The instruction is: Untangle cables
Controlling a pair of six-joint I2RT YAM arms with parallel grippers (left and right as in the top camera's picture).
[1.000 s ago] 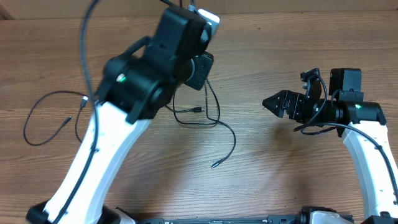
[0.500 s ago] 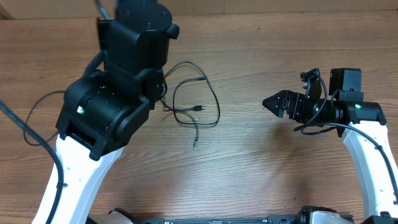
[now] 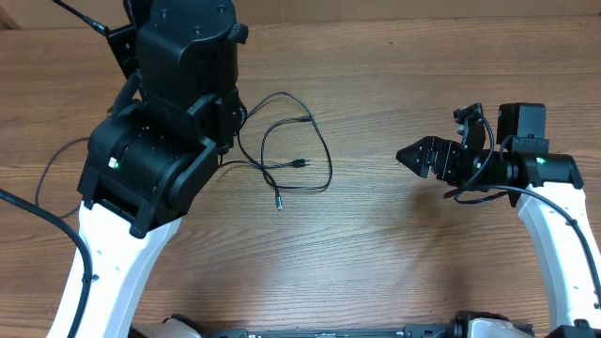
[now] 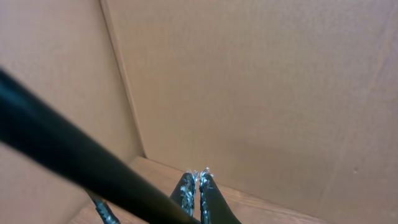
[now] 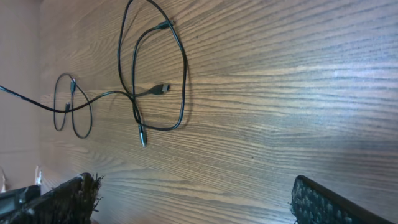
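Thin black cables (image 3: pixel 330 167) lie in a loose loop mid-table, with one plug (image 3: pixel 300 163) inside the loop and a free tip (image 3: pixel 279 202) below it. One strand runs left under my raised left arm (image 3: pixel 178 84). Another cable (image 3: pixel 42 178) shows at the far left. The right wrist view shows the loop (image 5: pixel 184 68), its plug (image 5: pixel 163 88) and a smaller loop (image 5: pixel 81 115). My left gripper (image 4: pixel 200 175) is shut, pointing at a cardboard wall, with no cord visible between its fingers. My right gripper (image 3: pixel 404 155) (image 5: pixel 189 190) is open and empty, to the right of the loop.
A brown cardboard wall (image 4: pixel 261 93) stands behind the wooden table (image 3: pixel 394 244). A thick black robot cable (image 4: pixel 56 143) crosses the left wrist view, and another stretch (image 3: pixel 47 221) lies at the table's left edge.
My left arm has swung left and back. The cable loop has tightened and its free tip has been dragged up and left. The right arm has not moved.
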